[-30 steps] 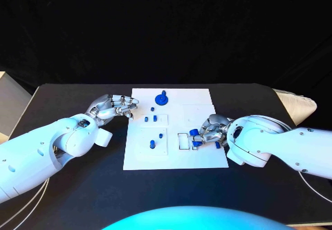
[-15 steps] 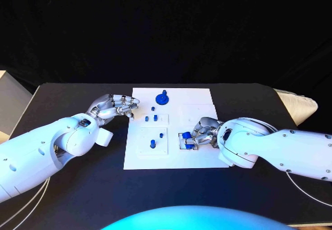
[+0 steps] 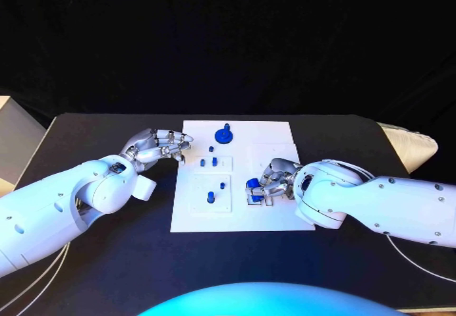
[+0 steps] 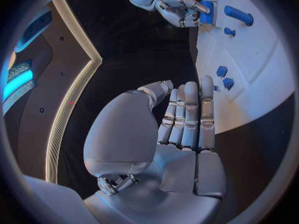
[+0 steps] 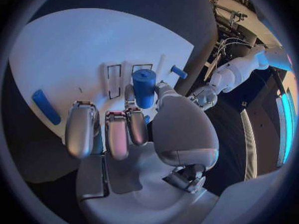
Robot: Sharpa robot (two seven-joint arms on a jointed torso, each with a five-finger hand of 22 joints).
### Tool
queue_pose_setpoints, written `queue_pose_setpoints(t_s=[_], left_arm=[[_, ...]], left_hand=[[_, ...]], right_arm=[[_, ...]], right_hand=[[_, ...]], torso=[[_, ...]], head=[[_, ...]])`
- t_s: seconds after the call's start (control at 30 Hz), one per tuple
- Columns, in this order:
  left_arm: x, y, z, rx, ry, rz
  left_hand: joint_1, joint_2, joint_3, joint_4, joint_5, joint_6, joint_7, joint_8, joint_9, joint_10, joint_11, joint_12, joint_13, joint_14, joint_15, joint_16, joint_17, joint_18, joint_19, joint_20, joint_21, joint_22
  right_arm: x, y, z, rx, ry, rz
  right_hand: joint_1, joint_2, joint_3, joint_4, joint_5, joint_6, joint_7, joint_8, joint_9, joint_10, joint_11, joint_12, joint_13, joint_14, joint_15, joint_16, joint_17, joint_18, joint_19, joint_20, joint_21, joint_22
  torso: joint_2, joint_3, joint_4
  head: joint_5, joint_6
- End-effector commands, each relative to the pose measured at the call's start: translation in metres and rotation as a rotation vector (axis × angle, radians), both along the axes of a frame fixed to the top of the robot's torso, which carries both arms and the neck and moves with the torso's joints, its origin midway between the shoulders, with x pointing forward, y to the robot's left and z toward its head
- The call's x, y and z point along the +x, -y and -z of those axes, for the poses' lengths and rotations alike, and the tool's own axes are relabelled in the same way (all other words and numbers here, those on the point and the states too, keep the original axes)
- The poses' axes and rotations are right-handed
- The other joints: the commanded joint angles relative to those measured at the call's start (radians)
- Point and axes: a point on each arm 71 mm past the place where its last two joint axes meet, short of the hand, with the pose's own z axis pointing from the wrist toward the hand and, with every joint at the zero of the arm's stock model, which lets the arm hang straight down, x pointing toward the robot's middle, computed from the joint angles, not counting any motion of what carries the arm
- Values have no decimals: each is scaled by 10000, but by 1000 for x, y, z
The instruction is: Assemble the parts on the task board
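The white task board (image 3: 238, 217) lies mid-table. My right hand (image 3: 271, 184) hovers over the board's right middle and pinches a blue cylinder part (image 5: 144, 86) between thumb and fingers, right above two narrow slots (image 5: 114, 79). A blue bar (image 5: 46, 106) lies flat on the board near that hand. My left hand (image 3: 157, 146) hovers at the board's left edge, its fingers (image 4: 190, 114) straight and side by side, holding nothing. A blue disc with a knob (image 3: 223, 135) stands at the board's far end. Small blue pieces (image 3: 215, 162) and pegs (image 3: 209, 196) stand left of centre.
The black table (image 3: 105, 263) has bare room in front of the board and on both sides. A white cushion-like object (image 3: 413, 145) sits at the table's right edge. A pale box (image 3: 12, 131) stands beyond the left edge.
My right hand has carried the blue cylinder a little leftward, near the slots. The left hand has not moved.
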Motion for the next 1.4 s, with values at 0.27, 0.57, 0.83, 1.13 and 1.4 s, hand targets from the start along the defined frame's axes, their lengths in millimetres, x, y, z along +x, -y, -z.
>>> queue_pose_setpoints(t_s=[0.27,0.57,0.83,1.13,1.4], left_arm=[[-1,2,-1,-39,23,185],[-1,1,-1,-21,14,172],[-1,1,-1,-17,-8,198],[-1,1,-1,-15,-20,218],[-1,1,-1,-10,-24,219]], left_hand=[[-16,9,23,48,34,-46,27,-53,-12,-22,22,-28,-12,19,37,-64,-1,139,66,19,-42,-15],[-16,9,23,48,34,-46,27,-53,-12,-22,22,-28,-12,19,37,-64,-1,139,66,19,-42,-15],[-21,11,21,57,35,-49,29,-56,-15,-23,25,-27,-14,18,39,-64,0,138,70,20,-50,-21],[-27,8,17,68,34,-53,31,-59,-17,-28,28,-28,-17,17,42,-66,1,137,74,22,-61,-29],[-27,8,17,68,34,-53,31,-59,-17,-28,28,-28,-17,17,42,-66,1,137,74,22,-61,-29]], right_arm=[[1,-3,6,-389,-388,-401],[-3,-1,7,-426,-387,-427],[-6,-1,5,-331,-183,-360],[-6,0,4,-333,-42,-315],[-5,-1,5,-431,-123,-418]], right_hand=[[-237,-73,66,-10,-532,121,-41,24,-17,-30,-14,-83,938,737,-61,10,1021,-128,646,-41,-123,1828],[-240,-69,71,-11,-566,125,-42,26,-15,-14,-15,-60,961,741,-61,19,1039,-135,651,-40,-85,1839],[-239,-63,77,-12,-571,129,-44,27,-14,-6,-16,-50,971,745,-61,30,1061,-146,661,-40,-12,1859],[-235,-58,85,-14,-570,135,-47,30,-12,6,-18,-33,988,754,-61,52,1104,-157,671,-40,58,1879],[-419,-185,-21,-1,-754,148,-40,38,6,-15,-12,-78,965,757,-56,61,1122,-159,672,-35,67,1890]], torso=[[1,3,-5],[2,10,-9],[5,10,-6],[11,6,-6],[5,-3,-1]], head=[[50,-49],[51,-67],[52,-64],[50,-70],[53,-114]])
